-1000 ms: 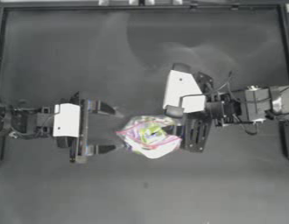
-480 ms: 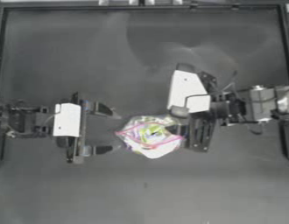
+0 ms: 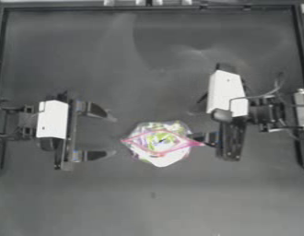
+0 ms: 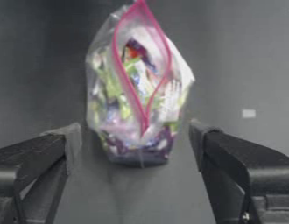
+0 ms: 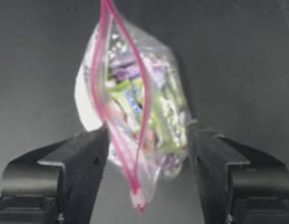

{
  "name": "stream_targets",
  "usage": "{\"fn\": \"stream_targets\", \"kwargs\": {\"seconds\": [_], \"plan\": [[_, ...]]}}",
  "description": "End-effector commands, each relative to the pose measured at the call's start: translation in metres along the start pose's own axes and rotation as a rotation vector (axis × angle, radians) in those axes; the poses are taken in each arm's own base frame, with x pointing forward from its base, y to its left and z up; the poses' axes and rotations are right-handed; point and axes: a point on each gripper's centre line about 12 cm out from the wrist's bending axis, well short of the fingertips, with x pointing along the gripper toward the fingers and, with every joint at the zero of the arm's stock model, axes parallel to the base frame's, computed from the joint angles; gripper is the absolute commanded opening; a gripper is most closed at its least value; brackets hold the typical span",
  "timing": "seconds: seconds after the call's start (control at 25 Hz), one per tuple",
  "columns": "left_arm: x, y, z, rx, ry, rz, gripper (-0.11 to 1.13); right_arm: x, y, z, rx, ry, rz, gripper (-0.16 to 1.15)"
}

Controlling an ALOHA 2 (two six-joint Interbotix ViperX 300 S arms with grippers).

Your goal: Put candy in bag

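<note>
Bag [image 3: 159, 143] stands near the middle of the table [image 3: 148, 60], between the 2 grippers, its pink-red mouth strip gaping in a lens-shaped opening that faces up toward the top camera. Colourful sweets show through the clear plastic. A pale yellow-green wrapped piece with white shows inside the bag in the right wrist view, which may be the candy [image 5: 128, 98]; I cannot tell it for certain from the other sweets.

Left gripper [image 3: 104, 133] sits left of the bag, its 2 jaws spread wide and holding nothing. In the left wrist view the bag [image 4: 138, 83] lies beyond the jaw tips, apart from them, with its mouth strip running along the view.

Right gripper [image 3: 213, 138] sits at the bag's right end. In the right wrist view the bag [image 5: 135, 109] stands between the 2 jaws, which are set apart on either side of it; the near corner of the mouth strip hangs between them. Whether the jaws press the plastic or only flank it, I cannot tell.
</note>
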Motion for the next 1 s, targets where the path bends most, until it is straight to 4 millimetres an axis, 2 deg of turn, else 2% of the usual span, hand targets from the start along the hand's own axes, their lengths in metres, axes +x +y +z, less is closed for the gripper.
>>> {"fn": "stream_targets", "kwargs": {"seconds": [0.04, 0.6, 1.0], "plan": [[-0.014, 0.001, 0.013, -0.002, -0.057, 0.004, 1.01, -0.016, 0.001, 0.004, 0.007, -0.094, 0.032, 0.87], [-0.058, 0.002, 0.016, -0.004, -0.162, 0.015, 1.0, -0.023, -0.001, -0.008, -0.043, -0.15, 0.038, 0.87], [-0.078, 0.001, 0.004, -0.02, -0.195, 0.019, 1.0, -0.023, -0.008, -0.012, -0.077, -0.147, 0.009, 0.87]]}}
